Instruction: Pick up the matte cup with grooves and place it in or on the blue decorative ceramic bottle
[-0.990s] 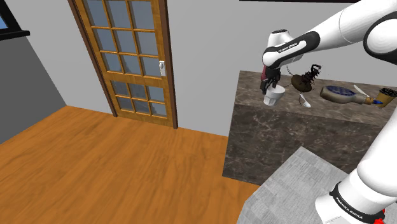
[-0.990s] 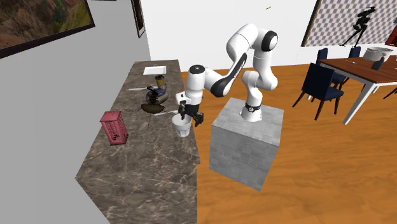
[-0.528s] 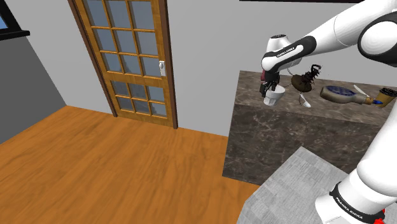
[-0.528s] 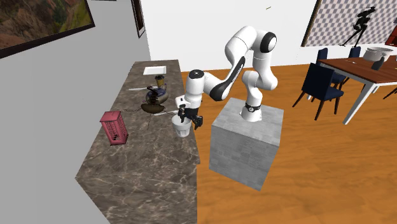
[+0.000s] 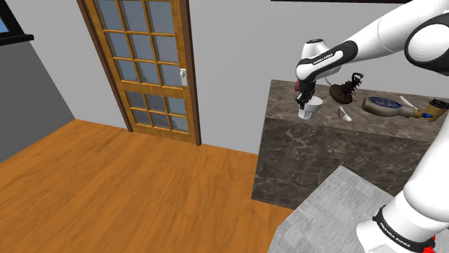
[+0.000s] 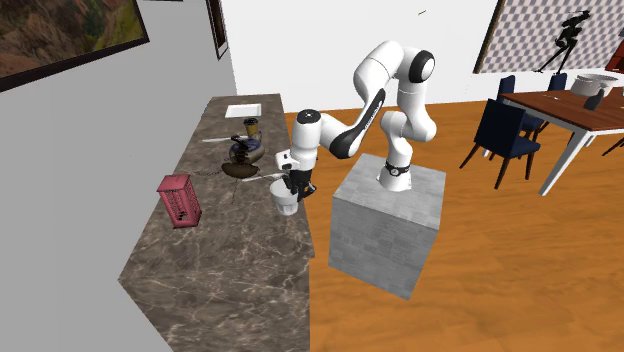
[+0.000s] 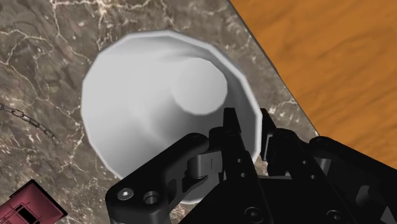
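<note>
The cup [image 7: 159, 95] is plain matte white-grey. It has a wide mouth, a faintly faceted rim, and a wall that tapers to a small round floor. Its inside shows as bare, smooth surface all the way down.

In the wrist view the gripper [image 7: 249, 124] grasps the cup at its rim. One black finger is inside the mouth and the other outside, with the wall pinched between them. The rest of the cup opens out beyond the fingertips.

In the shoulder view the cup [image 5: 309, 109] hangs directly under the gripper [image 5: 306, 97], at the end of the dark marbled stone counter [image 5: 324, 144] nearest the door. Whether its base touches the stone I cannot tell. In the second exterior view the cup [image 6: 287, 198] sits below the gripper [image 6: 291, 186], close to the counter's [image 6: 220, 270] edge on the stand's side.

The blue bottle [image 5: 385, 106] lies on its side farther along the counter, well apart from the cup, and its neck points away from the cup. A brown dish-like ornament [image 5: 339, 92] and a white spoon [image 5: 345, 113] lie between the two. A small red phone-booth model [image 6: 180, 200] stands near the cup on the wall side.
</note>
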